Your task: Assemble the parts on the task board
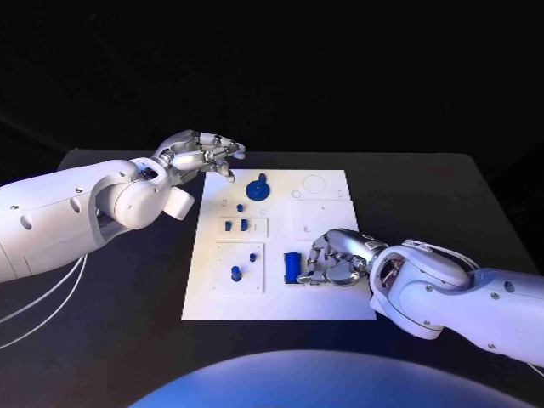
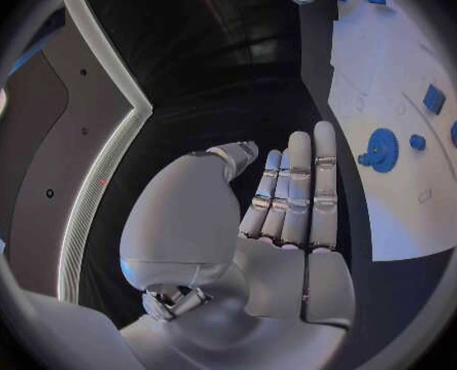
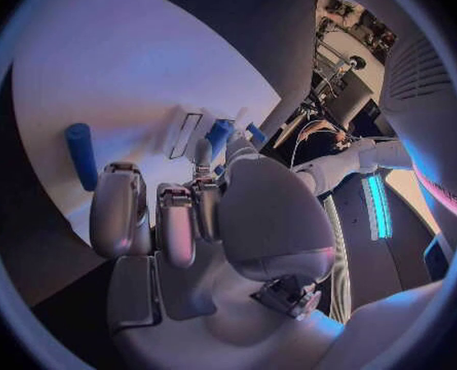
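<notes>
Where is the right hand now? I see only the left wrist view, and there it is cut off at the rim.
Observer: In the head view the right hand is over the near right part of the task board, beside a blue cylinder.
Operator: Does it hold this cylinder?
Observer: No. The right wrist view shows the cylinder lying on the board, apart from the fingers.
Operator: And where is my left hand over the table?
Observer: The left hand is by the board's far left corner.
</notes>
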Tool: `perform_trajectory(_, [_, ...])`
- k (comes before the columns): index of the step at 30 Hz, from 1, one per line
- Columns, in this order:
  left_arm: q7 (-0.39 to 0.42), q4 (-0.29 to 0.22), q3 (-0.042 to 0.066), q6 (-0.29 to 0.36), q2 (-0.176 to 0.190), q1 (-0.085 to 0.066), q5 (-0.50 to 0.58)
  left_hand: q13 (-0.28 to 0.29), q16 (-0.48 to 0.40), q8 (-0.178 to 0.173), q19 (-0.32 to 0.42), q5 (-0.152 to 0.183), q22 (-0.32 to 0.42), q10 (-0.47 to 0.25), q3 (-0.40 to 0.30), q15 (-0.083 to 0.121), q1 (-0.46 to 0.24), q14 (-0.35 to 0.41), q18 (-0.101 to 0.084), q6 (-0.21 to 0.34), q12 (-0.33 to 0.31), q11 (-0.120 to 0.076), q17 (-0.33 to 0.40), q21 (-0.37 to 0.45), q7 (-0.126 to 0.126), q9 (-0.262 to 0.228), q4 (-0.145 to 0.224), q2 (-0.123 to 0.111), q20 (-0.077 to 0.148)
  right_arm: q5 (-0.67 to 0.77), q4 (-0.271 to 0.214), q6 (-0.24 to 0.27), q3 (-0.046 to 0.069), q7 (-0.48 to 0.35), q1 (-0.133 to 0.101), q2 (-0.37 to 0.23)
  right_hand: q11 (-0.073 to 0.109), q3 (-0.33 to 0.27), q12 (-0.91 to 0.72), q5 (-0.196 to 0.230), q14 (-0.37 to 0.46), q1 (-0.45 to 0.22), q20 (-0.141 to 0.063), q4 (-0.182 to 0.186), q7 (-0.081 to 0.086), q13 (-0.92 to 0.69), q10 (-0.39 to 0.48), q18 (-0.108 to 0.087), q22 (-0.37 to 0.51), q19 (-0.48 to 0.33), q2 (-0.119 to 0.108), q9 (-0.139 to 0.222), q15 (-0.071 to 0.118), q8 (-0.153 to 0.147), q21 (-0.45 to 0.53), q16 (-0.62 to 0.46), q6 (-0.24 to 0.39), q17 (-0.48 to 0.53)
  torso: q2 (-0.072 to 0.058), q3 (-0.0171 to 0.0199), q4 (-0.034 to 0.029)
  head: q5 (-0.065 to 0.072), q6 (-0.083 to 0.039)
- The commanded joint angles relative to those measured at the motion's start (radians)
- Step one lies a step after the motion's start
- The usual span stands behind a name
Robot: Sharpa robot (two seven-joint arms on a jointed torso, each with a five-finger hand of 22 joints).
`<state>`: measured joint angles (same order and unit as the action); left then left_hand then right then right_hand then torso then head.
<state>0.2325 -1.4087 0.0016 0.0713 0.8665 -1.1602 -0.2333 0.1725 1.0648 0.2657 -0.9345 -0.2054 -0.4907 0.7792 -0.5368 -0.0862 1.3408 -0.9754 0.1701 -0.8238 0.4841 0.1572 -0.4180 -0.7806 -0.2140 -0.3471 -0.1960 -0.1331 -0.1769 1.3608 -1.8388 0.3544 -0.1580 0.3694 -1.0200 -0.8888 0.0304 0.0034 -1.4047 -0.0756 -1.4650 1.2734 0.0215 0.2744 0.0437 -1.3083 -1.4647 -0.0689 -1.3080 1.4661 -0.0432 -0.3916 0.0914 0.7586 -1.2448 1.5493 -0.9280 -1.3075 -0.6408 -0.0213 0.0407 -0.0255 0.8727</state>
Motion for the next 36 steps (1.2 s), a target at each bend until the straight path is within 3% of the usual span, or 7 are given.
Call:
perform_trajectory(1, [0.003, -0.001, 0.001, -0.017, -0.003, -0.001, -0.005, -0.001, 0.005, 0.005, -0.007, -0.006, 0.001, -0.007, -0.001, 0.001, -0.006, 0.006, 0.014, 0.007, 0.004, 0.001, 0.002, 0.005, 0.000, -0.001, -0.004, 0.005, 0.000, 0.020, 0.007, 0.013, 0.000, 0.030, 0.002, 0.005, 0.001, 0.005, 0.005, -0.005, -0.092, 0.009, 0.002, 0.001, -0.005, -0.139, -0.029, 0.009, -0.183, 0.013, 0.001, 0.001, -0.003, -0.004, 0.005, -0.006, 0.003, -0.194, 0.000, -0.0002, 0.0023, 0.001, 0.000])
perform_trajectory(24, [0.001, 0.001, 0.001, -0.018, -0.003, -0.001, -0.006, -0.001, 0.005, 0.006, -0.009, -0.007, 0.002, -0.008, -0.005, 0.001, -0.005, 0.006, 0.014, 0.007, 0.006, 0.001, 0.002, 0.006, 0.000, -0.002, -0.005, 0.010, 0.000, 0.021, 0.010, 0.016, 0.000, 0.023, 0.002, 0.008, 0.001, 0.007, 0.004, -0.003, -0.091, 0.011, 0.002, 0.004, -0.005, -0.140, -0.030, 0.009, -0.182, 0.012, 0.001, 0.002, -0.003, -0.004, 0.006, -0.006, 0.002, -0.193, 0.000, 0.0000, 0.0007, 0.004, 0.000])
perform_trajectory(30, [0.006, 0.000, 0.000, -0.018, -0.001, -0.001, -0.006, -0.001, 0.005, 0.006, -0.009, -0.007, 0.002, -0.008, -0.005, 0.001, -0.005, 0.006, 0.014, 0.007, 0.006, 0.001, 0.002, 0.006, 0.000, -0.002, -0.005, 0.010, 0.000, -0.010, 0.007, 0.077, 0.000, 0.014, 0.000, -0.020, 0.000, 0.010, 0.008, -0.004, -0.090, 0.018, 0.002, 0.004, -0.004, -0.138, -0.028, 0.007, -0.180, 0.010, 0.001, 0.004, -0.003, -0.008, 0.016, -0.008, 0.006, -0.187, 0.002, 0.0000, 0.0026, 0.006, 0.000])
perform_trajectory(31, [0.008, 0.000, 0.000, -0.018, 0.000, -0.001, -0.006, -0.002, 0.005, 0.007, -0.009, -0.007, 0.003, -0.009, -0.006, 0.001, -0.004, 0.006, 0.014, 0.008, 0.007, 0.001, 0.002, 0.007, 0.000, -0.002, -0.005, 0.012, 0.000, -0.029, 0.006, 0.096, 0.000, 0.011, -0.002, -0.028, -0.003, 0.012, 0.023, -0.004, -0.087, 0.022, 0.002, 0.005, 0.001, -0.128, -0.020, 0.003, -0.174, 0.003, -0.002, 0.008, -0.005, -0.015, 0.040, -0.015, 0.016, -0.171, 0.002, -0.0006, 0.0032, 0.008, 0.000])
perform_trajectory(33, [0.013, -0.001, 0.000, -0.019, 0.001, -0.001, -0.006, -0.002, 0.005, 0.009, -0.010, -0.006, 0.003, -0.010, -0.006, 0.002, 0.001, 0.007, 0.014, 0.009, 0.009, 0.001, 0.002, 0.007, 0.001, -0.002, 0.002, 0.007, 0.001, -0.066, 0.002, 0.129, 0.000, 0.003, -0.010, -0.047, -0.023, 0.020, 0.074, -0.004, -0.081, 0.036, 0.011, 0.010, 0.026, -0.094, 0.008, -0.002, -0.165, -0.009, -0.004, 0.027, -0.019, -0.059, 0.078, -0.027, 0.068, -0.146, 0.002, -0.0012, 0.0034, 0.011, 0.000])
perform_trajectory(36, [0.021, -0.001, 0.000, -0.021, 0.003, 0.000, -0.006, -0.002, 0.005, 0.009, -0.010, -0.006, 0.004, -0.010, -0.006, 0.002, 0.003, 0.007, 0.014, 0.009, 0.010, 0.001, 0.002, 0.007, 0.001, -0.002, 0.004, 0.005, 0.001, -0.105, -0.007, 0.152, 0.000, -0.009, -0.031, -0.080, -0.038, 0.023, 0.080, -0.003, -0.080, 0.041, 0.022, 0.010, 0.043, -0.090, 0.012, -0.003, -0.163, -0.011, -0.008, 0.040, -0.032, -0.089, 0.087, -0.029, 0.094, -0.142, 0.001, 0.0001, 0.0019, 0.017, 0.000])
